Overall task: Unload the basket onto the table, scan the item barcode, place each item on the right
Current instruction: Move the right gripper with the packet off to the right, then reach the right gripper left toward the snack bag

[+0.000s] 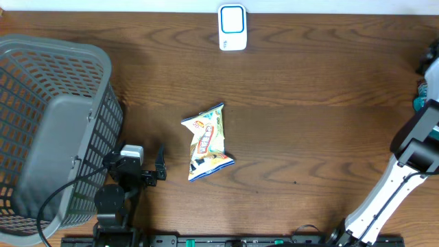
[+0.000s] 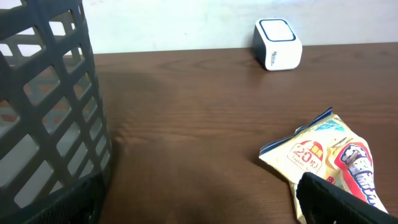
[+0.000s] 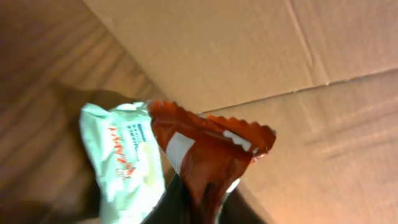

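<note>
Lying flat on the tabletop (image 1: pixel 309 103), right of the grey basket (image 1: pixel 55 130), the snack bag (image 1: pixel 208 142) looks light, crinkly, slippery: pinch a crimped end seam, not the puffy middle. The scanner (image 1: pixel 232 27) stands well apart at the far edge. The left tool (image 1: pixel 136 165) gapes wide near the bag; the right tool (image 3: pixel 180 208) blurs under a red packet (image 3: pixel 208 155), so I cannot tell its grip

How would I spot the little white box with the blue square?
Look at the brown wooden table, then along its far edge, straight beyond the snack packet. The barcode scanner stands there alone: the only small white box, with a blue-outlined window.
</note>
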